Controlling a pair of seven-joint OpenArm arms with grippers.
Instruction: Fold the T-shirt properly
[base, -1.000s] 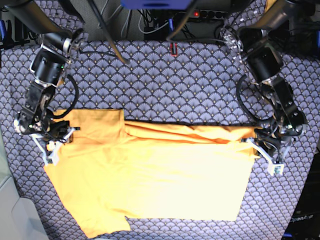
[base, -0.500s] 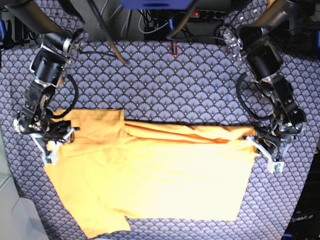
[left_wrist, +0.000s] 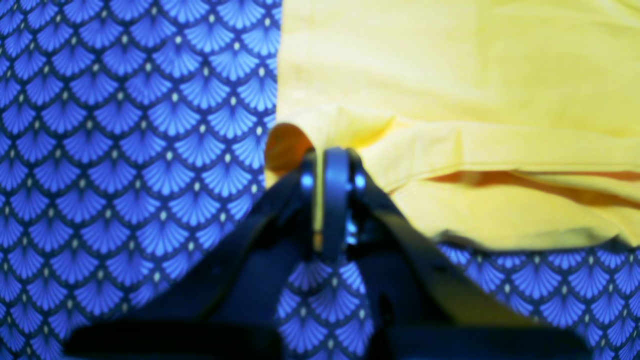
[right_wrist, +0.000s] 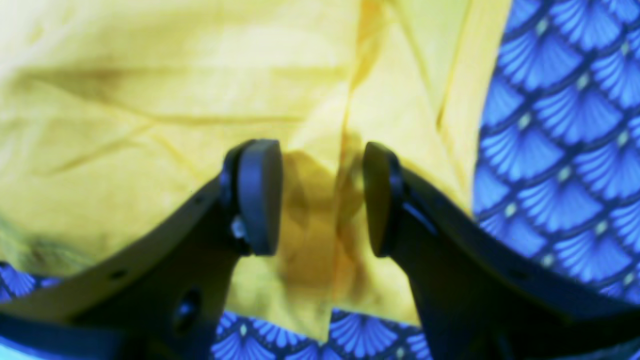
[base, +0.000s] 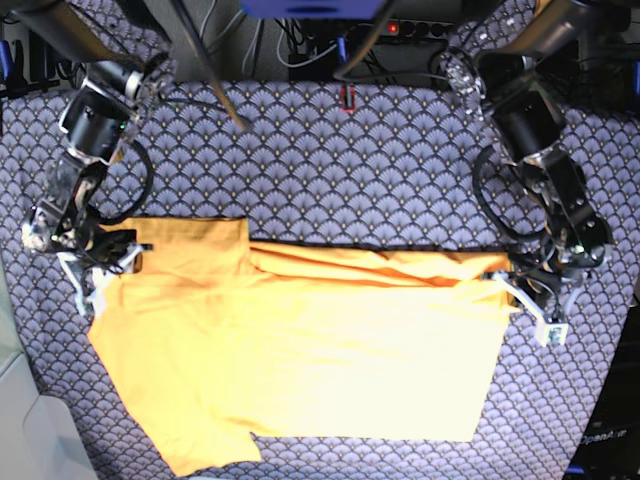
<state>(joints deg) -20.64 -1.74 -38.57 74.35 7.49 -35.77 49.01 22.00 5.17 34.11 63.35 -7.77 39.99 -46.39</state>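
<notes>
Left gripper (left_wrist: 327, 200): jaws pressed together, a thin yellow edge of the T-shirt (base: 300, 350) pinched between them; seen at 3 o'clock in the base view (base: 520, 290), at the garment's right corner.

Right gripper (right_wrist: 320, 197): jaws held apart, yellow fabric lying in the gap but clamped by neither pad; seen at 9 o'clock in the base view (base: 95, 275), at the garment's left sleeve edge.

T-shirt: orange-yellow, laid flat on the patterned cloth (base: 330, 170), long axis running from 9 to 3 o'clock. A folded band with creases is seen along the 12 o'clock edge. The 6 o'clock edge is straight; a sleeve flap is turned toward 7 o'clock. The hem end is set at 3 o'clock.

Open room: a wide strip of bare cloth is left toward 12 o'clock, between garment and arm bases. Narrow margins are left at 3 and 9 o'clock. The 6 o'clock edge lies close to the frame's lower border.
</notes>
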